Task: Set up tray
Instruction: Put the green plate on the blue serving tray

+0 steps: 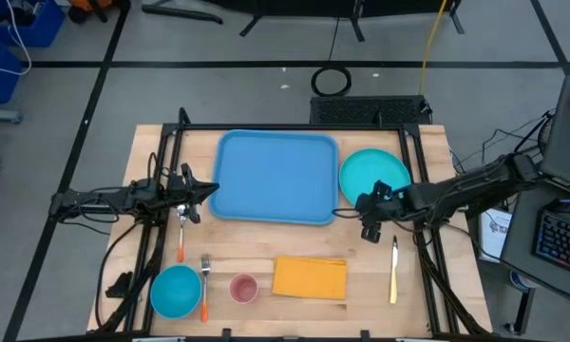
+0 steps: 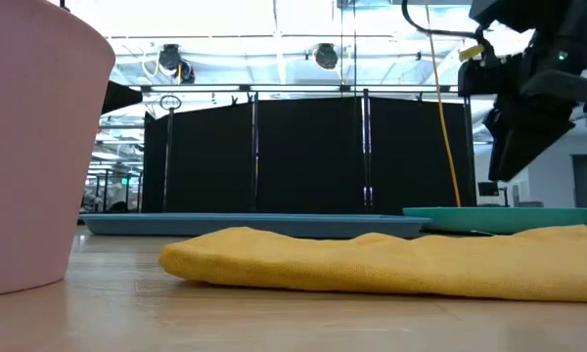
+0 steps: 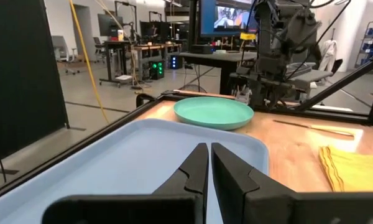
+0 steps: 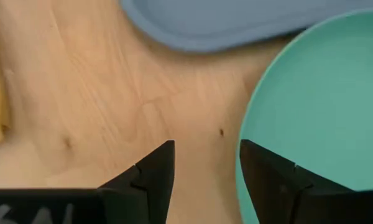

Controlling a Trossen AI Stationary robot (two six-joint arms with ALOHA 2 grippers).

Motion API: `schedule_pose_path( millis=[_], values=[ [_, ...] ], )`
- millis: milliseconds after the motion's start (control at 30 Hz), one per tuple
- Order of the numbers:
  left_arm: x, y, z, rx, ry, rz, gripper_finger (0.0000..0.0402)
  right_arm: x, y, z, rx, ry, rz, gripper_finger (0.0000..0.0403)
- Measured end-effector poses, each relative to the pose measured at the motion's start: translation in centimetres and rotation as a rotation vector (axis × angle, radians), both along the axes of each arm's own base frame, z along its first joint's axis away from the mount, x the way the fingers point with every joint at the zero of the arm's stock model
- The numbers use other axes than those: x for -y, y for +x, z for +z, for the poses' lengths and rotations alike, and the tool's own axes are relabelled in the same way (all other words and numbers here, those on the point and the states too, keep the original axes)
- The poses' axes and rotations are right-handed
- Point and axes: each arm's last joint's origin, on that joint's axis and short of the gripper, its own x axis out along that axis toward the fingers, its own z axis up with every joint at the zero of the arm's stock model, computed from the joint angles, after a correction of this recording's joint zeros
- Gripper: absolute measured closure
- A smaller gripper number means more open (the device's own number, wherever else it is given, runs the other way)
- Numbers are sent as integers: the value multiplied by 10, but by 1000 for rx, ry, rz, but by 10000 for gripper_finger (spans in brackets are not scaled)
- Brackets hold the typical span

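Note:
The light-blue tray [image 1: 275,178] lies flat on the wooden table at the far middle. A round teal plate [image 1: 372,173] rests just to its right. My left gripper [image 1: 214,188] hovers shut and level at the tray's left edge, pointing across the tray [image 3: 130,155]. My right gripper [image 1: 369,226] hangs open above the bare wood by the plate's near-left rim [image 4: 255,124], pointing steeply down with nothing between its fingers [image 4: 205,162]. Neither gripper touches anything.
Along the near edge lie an orange-yellow napkin [image 1: 309,277], a pink cup [image 1: 243,287], a teal bowl [image 1: 176,291] and a fork [image 1: 204,285]. A spoon [image 1: 181,237] lies near the left arm and a knife [image 1: 394,271] at the near right. A black frame surrounds the table.

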Motion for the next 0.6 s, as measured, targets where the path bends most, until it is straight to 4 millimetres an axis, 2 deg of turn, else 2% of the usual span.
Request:
schedule_pose_path(
  millis=[300, 600],
  values=[
    [0, 0, 0, 3, -18, 1, 376, -1, -4, -10, -123, 7, -51, 229],
    [0, 0, 0, 1, -18, 1, 376, -1, -3, -13, -138, -14, -58, 229]
  ],
)
